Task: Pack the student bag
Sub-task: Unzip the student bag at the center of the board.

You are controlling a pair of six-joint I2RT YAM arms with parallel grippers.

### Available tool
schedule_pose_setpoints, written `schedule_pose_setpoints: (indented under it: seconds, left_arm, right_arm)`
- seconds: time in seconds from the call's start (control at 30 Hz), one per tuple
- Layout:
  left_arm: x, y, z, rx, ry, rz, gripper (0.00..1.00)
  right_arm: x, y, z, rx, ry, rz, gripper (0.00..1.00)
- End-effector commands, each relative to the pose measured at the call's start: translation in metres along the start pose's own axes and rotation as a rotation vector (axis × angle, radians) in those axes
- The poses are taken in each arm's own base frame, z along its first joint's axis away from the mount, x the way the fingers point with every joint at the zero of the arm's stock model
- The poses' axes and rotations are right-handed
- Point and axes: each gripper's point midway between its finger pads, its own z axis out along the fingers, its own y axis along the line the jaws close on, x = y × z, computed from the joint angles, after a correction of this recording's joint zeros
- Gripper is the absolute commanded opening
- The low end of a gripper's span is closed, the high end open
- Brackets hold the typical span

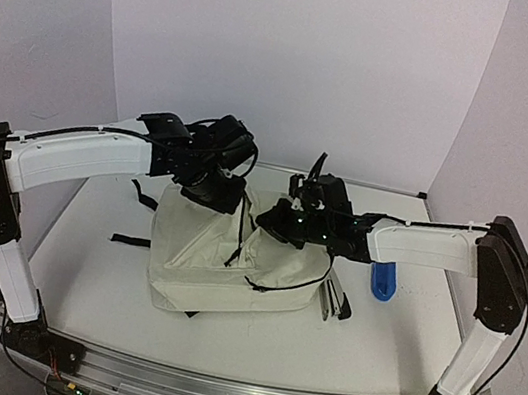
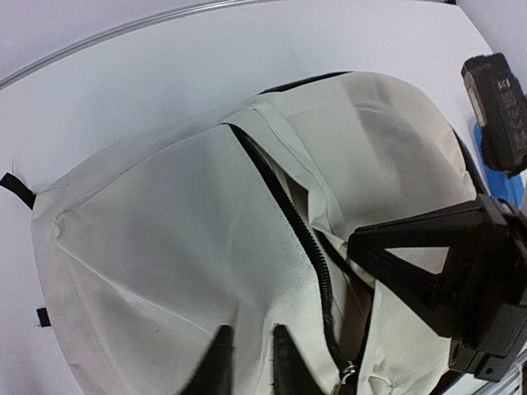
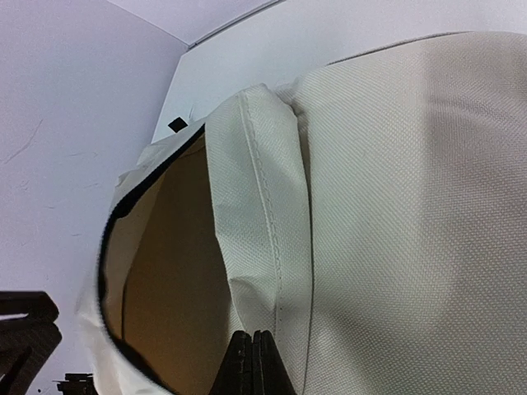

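One student bag [image 1: 221, 272]: right jaws clamped on its rim, left jaws narrowly apart.

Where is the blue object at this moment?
In the top view, the blue object lies on the table right of the student bag, beside a black item, under the right arm.
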Motion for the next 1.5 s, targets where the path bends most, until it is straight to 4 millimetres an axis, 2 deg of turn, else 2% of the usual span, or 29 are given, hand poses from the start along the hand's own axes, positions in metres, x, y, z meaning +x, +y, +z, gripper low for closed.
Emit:
schedule_pose_setpoints:
  seconds: [0.0,0.03,0.1,0.13,0.23,0.33,0.5,0.6,0.67,0.7,0.73,0.8,0.97,1.03,1.2,1.33,1.4,1.47]
  left_arm:
    - [-0.032,-0.014,-0.020,0.098,-0.109,-0.037,0.41]
    - [-0.035,-0.016,-0.020,0.105,-0.115,-0.038,0.57]
    - [-0.039,-0.018,-0.019,0.113,-0.125,-0.041,0.75]
    - [-0.039,-0.019,-0.014,0.109,-0.119,-0.041,0.80]
    - [-0.036,-0.014,0.000,0.066,-0.078,-0.043,0.87]
    - [-0.033,-0.004,0.016,-0.049,-0.026,-0.033,0.92]
    - [-0.024,0.006,0.035,-0.157,0.030,0.002,0.94]
    - [-0.021,0.010,0.040,-0.198,0.048,0.019,0.86]
    - [-0.020,0.013,0.042,-0.220,0.050,0.024,0.68]
    - [-0.020,0.013,0.042,-0.223,0.050,0.024,0.64]
    - [-0.020,0.014,0.042,-0.227,0.052,0.024,0.48]
    - [-0.023,0.013,0.038,-0.216,0.042,0.014,0.29]
    - [-0.031,0.012,0.025,-0.187,0.012,-0.004,0.09]
    - [-0.036,0.011,0.014,-0.162,-0.007,-0.017,0.04]
    - [-0.040,0.007,0.002,-0.105,-0.030,-0.033,0.00]
    - [-0.039,0.002,0.006,-0.037,-0.014,-0.044,0.00]
    - [-0.038,0.011,0.015,0.004,0.008,-0.077,0.00]
    - [-0.044,0.019,0.014,0.061,-0.008,-0.106,0.00]
  right_arm:
    - [-0.016,0.007,0.002,-0.020,-0.050,0.001,0.00]
    - [-0.016,0.007,0.001,-0.022,-0.053,0.001,0.00]
    - [-0.018,0.008,-0.001,-0.022,-0.060,0.000,0.00]
    - [-0.019,0.009,-0.003,-0.024,-0.065,-0.001,0.00]
    - [-0.020,0.009,-0.007,-0.022,-0.075,-0.007,0.00]
    - [-0.022,0.010,-0.010,-0.023,-0.081,-0.010,0.00]
    - [-0.021,0.009,-0.010,-0.022,-0.082,-0.012,0.00]
    - [-0.021,0.008,-0.010,-0.020,-0.083,-0.012,0.00]
    - [-0.021,0.007,-0.011,-0.017,-0.085,-0.013,0.00]
    - [-0.020,0.007,-0.011,-0.016,-0.086,-0.014,0.00]
    - [-0.021,0.005,-0.012,-0.010,-0.090,-0.015,0.00]
    - [-0.021,0.002,-0.011,0.001,-0.095,-0.016,0.00]
    - [-0.023,-0.006,-0.009,0.034,-0.118,-0.014,0.00]
    - [-0.029,-0.013,-0.009,0.074,-0.154,-0.010,0.00]
    - [-0.039,-0.026,-0.011,0.143,-0.220,-0.015,0.00]
    - [-0.044,-0.015,-0.014,0.115,-0.218,-0.054,0.00]
    - [-0.050,0.001,-0.023,0.077,-0.220,-0.105,0.18]
    - [-0.055,0.009,-0.034,0.077,-0.217,-0.147,0.38]
